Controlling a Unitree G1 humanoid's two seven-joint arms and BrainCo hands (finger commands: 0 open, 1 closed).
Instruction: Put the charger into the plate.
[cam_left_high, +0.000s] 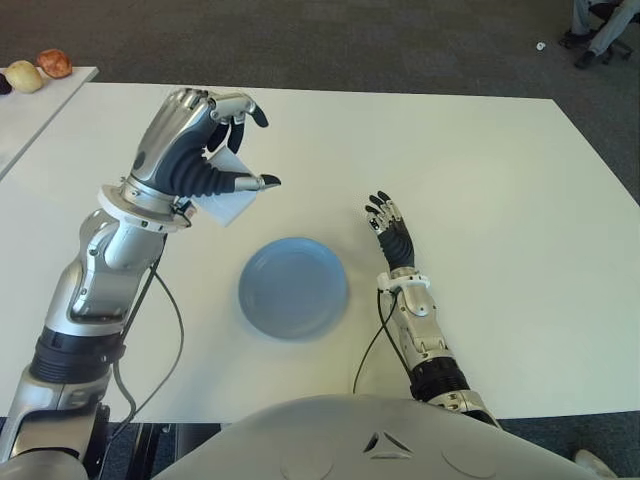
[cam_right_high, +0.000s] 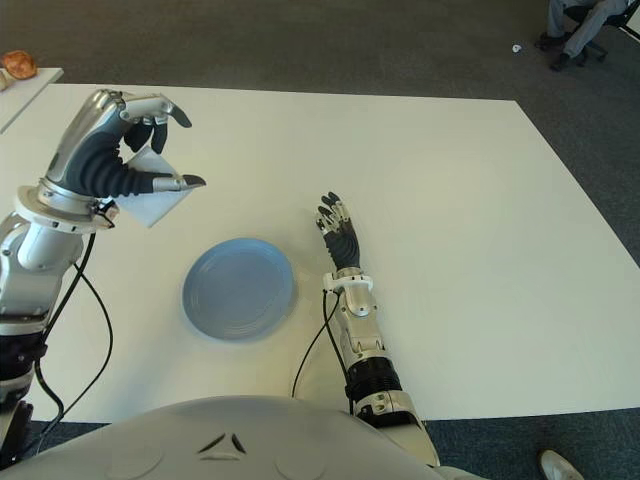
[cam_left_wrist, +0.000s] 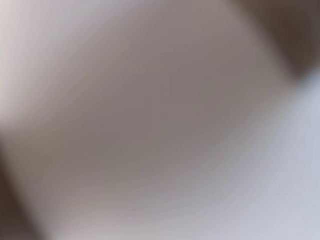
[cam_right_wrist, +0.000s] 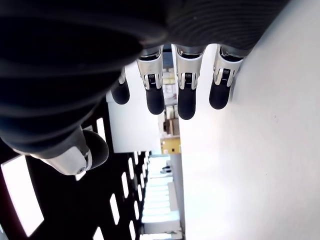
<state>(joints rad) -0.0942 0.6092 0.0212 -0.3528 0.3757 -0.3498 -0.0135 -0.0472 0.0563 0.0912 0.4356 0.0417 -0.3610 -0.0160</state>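
Note:
My left hand (cam_left_high: 225, 160) is raised above the table, left of and behind the blue plate (cam_left_high: 293, 287). Its fingers are curled around a white block, the charger (cam_left_high: 230, 200), which sticks out below the thumb. The charger hangs in the air, short of the plate's far left rim. The left wrist view is filled by a pale blurred surface held close to the camera. My right hand (cam_left_high: 388, 222) is held on edge above the white table (cam_left_high: 480, 180) just right of the plate, fingers (cam_right_wrist: 155, 95) straight and holding nothing.
A second white table at the far left carries two round fruits (cam_left_high: 38, 70). A person's legs and a chair base (cam_left_high: 600, 30) show at the far right on the dark carpet. The white table stretches bare to the right of my right hand.

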